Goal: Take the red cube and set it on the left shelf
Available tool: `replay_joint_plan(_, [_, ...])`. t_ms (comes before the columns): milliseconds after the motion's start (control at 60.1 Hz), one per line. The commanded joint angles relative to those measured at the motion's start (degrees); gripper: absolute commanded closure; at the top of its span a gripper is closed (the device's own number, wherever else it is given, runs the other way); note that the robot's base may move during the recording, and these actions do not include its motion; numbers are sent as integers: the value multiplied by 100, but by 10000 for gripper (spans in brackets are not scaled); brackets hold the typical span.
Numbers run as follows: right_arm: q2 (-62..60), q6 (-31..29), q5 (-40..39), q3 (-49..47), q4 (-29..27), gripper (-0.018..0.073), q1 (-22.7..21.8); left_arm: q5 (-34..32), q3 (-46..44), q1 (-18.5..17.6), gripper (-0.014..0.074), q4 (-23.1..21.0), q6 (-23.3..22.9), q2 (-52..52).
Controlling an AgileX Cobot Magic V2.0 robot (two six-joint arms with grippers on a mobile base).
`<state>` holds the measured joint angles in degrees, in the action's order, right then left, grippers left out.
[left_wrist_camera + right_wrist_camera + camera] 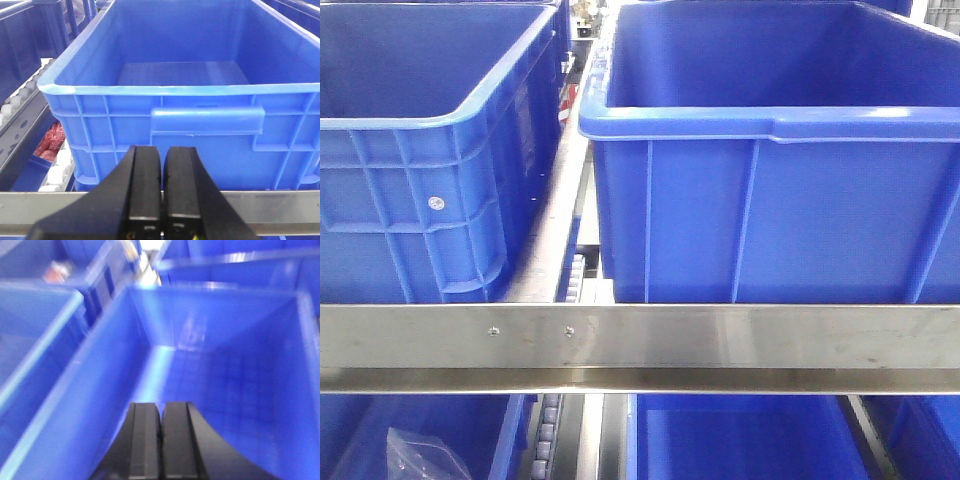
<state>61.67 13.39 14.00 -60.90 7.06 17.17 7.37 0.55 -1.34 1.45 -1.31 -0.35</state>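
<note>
While you face the left shelf point(650, 335), you see a stainless-steel rack with a flat horizontal front rail crossing the whole front view, two small screws set in it. Behind that rail, on the upper tier, stand two big blue crates: one at the left point(420, 190) and one at the right point(770, 190), close together with a narrow gap between them where white rollers point(582, 275) of a track show. Below the rail you see more blue crates on the lower tier, and a crumpled clear plastic bag point(420, 458) lies in the left one. You cannot see the red cube in any view. In the left wrist view, something red and netted point(50, 142) lies lower down beside a crate; what it is, you cannot tell. Your left gripper point(161, 200) is clenched on nothing, before a crate's handle. Your right gripper point(161, 440) is likewise closed and empty, above an open crate, in a blurred view.
</note>
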Motion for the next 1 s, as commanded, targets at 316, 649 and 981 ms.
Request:
replay_joint_plan(316, [-297,-13,-788,-6,60,507,-7,-511,132,-4,495,-7,-12,-82])
replay_joint_plan(649, [-715,-13,-786,357,235,507,-220,-511,132,-4,495,-7,-12,-82])
replay_joint_plan(981, [-2927,-13,-1690,3386,235,507,-1169,-511,132,-4,495,-7,-12,-82])
